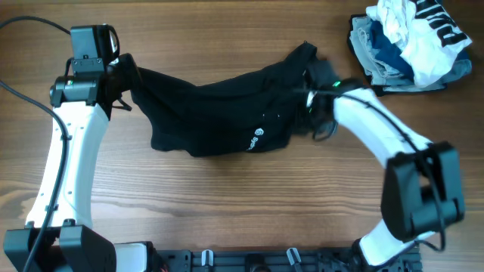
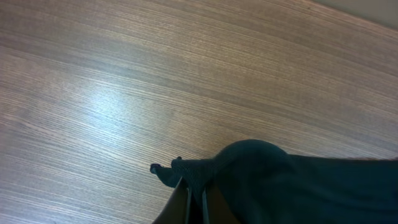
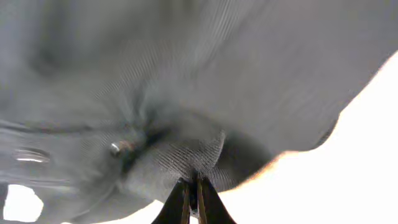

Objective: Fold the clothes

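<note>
I pinch limp black fabric garment [image 1: 219, 113], left gripper [image 2: 196, 198] 9 o'clock, right gripper [image 3: 193, 190] 3 o'clock, likely stretching it for fold

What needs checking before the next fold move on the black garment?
1. Grip of left end effector on one end of the black garment: ok, shut on fabric.
2. Grip of right end effector on the other end: ok, shut on fabric.
3. Garment flat between them: not ok, bunched and sagging.
4. Small white logo in view: ok.
5. The heap of other clothes apart from the garment: ok.
6. Fabric lifted off the table: yes, at the left end.
</note>
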You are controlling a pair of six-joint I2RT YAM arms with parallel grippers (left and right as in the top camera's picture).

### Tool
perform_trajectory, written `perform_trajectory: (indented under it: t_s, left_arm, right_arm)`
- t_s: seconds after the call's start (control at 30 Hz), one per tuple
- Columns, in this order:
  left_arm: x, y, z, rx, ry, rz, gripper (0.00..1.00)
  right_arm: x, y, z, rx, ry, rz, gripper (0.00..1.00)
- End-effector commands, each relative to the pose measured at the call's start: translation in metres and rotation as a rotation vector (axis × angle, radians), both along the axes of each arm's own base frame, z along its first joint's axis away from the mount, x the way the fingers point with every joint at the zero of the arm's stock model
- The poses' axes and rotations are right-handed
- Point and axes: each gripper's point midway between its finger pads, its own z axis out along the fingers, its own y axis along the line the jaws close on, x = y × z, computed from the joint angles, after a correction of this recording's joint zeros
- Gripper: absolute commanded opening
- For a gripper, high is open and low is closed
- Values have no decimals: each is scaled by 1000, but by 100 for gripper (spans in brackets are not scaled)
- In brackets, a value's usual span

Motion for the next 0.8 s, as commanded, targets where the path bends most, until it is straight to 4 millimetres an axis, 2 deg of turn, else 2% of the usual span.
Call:
perform_trajectory:
  t_s: [0.0,0.1,0.17,0.3,0.43,0.53,0.57,0.7,0.73,0.77]
  left_arm:
    - [1,6,0,22,3,5,4]
    - [1,6,0,22,3,5,4]
    - [1,6,0,21,3,6,4]
    - [2,3,0,3,1,3,4]
    - [2,-1,-1,-15,0,-9,4]
    - [2,-1,-1,-17,0,-8,4]
    - [2,-1,-1,-17,0,-8,4]
    - [1,-1,-2,-17,8,-7,4]
    - [0,-1,-2,-17,10,-7,4]
    - [0,-1,-2,-17,11,-7,4]
  right_arm:
    - [50,-17,66,-19,-229,-2,4]
    - [78,-22,87,-6,-346,-13,4]
    - [98,-25,94,0,-423,-18,4]
    - [127,-25,81,5,-486,-21,4]
    - [150,-22,55,14,-504,-22,4]
    - [168,-16,51,57,-514,-8,4]
    - [173,-14,56,71,-518,-5,4]
    - [191,-11,97,79,-589,11,4]
    - [197,-11,120,76,-620,23,4]
    - [198,-10,130,72,-626,31,4]
